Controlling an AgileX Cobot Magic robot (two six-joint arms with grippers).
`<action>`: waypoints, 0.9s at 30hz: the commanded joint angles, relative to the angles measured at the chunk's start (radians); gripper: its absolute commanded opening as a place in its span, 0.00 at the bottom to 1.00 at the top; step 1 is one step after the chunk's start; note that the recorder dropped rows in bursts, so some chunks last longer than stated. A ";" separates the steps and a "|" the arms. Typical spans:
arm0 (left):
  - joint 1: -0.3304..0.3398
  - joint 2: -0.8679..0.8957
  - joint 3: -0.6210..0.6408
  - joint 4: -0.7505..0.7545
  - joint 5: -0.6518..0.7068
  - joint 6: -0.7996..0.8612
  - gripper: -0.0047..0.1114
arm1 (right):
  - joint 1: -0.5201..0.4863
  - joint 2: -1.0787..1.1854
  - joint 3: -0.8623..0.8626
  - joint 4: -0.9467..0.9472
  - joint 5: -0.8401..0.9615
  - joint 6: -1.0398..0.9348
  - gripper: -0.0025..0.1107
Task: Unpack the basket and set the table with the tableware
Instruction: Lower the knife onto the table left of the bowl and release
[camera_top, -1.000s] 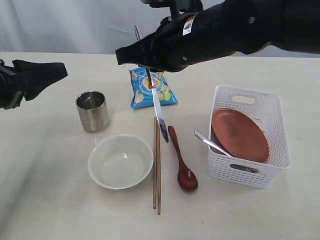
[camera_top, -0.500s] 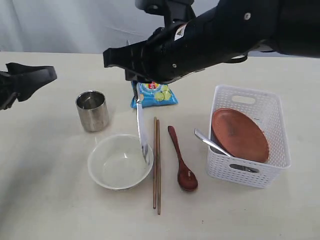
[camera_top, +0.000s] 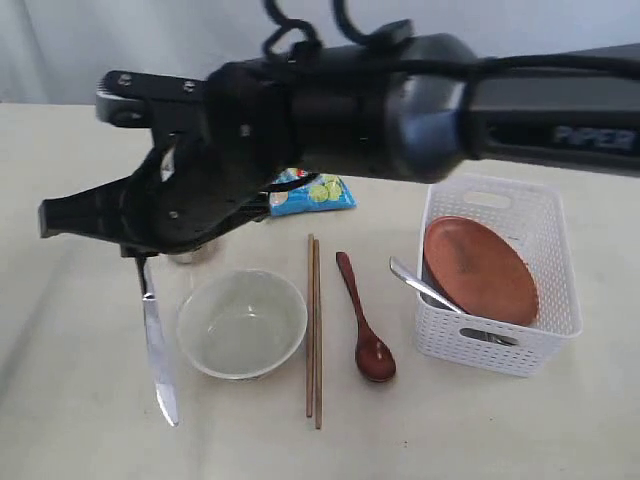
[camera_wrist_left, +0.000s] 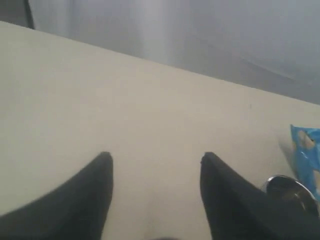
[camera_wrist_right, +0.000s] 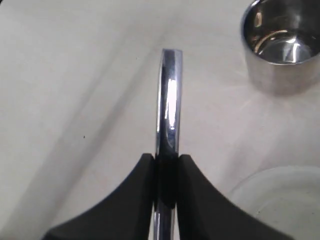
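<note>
One marking readable: PIPER on right arm; its gripper clamps knife.

Pale grey backdrop behind; soft, even light.

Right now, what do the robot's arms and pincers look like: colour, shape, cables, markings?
The right arm is glossy black with rounded housings, pale PIPER lettering on its side and black cables looping above it. The right pincer has two matte black fingers tapering to blunt tips. The left pincer shows the same black tapered fingers; its arm is out of view.
</note>
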 joint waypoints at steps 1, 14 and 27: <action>0.005 -0.063 0.002 -0.006 0.111 -0.013 0.31 | 0.063 0.113 -0.216 -0.304 0.256 0.242 0.02; 0.005 -0.076 0.002 -0.020 0.255 -0.024 0.04 | 0.093 0.294 -0.435 -0.238 0.373 0.508 0.02; 0.005 -0.076 0.002 -0.020 0.267 -0.034 0.04 | 0.091 0.427 -0.435 -0.256 0.234 0.614 0.02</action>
